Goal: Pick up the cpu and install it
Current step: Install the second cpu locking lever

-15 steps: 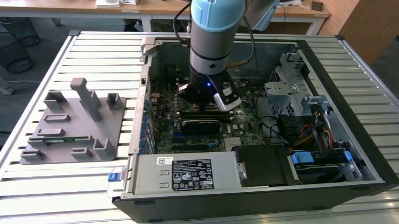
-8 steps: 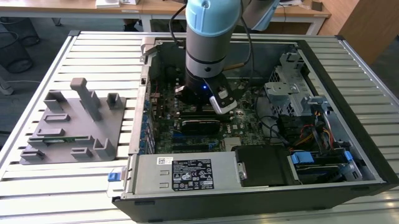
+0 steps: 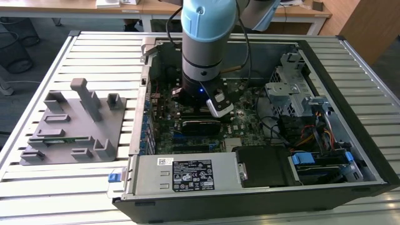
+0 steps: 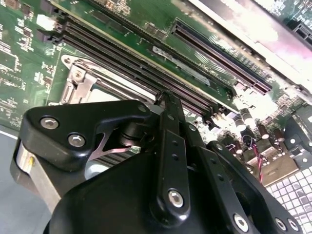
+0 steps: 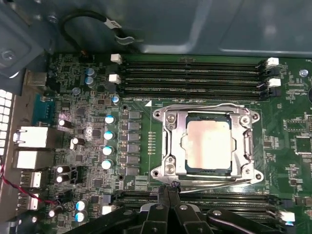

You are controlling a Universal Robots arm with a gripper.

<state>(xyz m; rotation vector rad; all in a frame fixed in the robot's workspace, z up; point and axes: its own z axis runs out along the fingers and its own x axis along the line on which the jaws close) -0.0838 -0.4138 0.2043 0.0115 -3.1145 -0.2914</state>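
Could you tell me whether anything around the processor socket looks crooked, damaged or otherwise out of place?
Nothing stands out. In the first wrist view the cpu lies flat and square inside the socket frame, and the gripper sits beside the frame's edge.

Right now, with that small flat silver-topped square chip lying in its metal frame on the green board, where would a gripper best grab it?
Probably by two opposite edges of the flat square silver-topped cpu, coming straight down from above. It lies flat, face up, sunk within the silver metal socket frame, so a sideways approach looks blocked. The black gripper is at the frame's edge, not on the chip.
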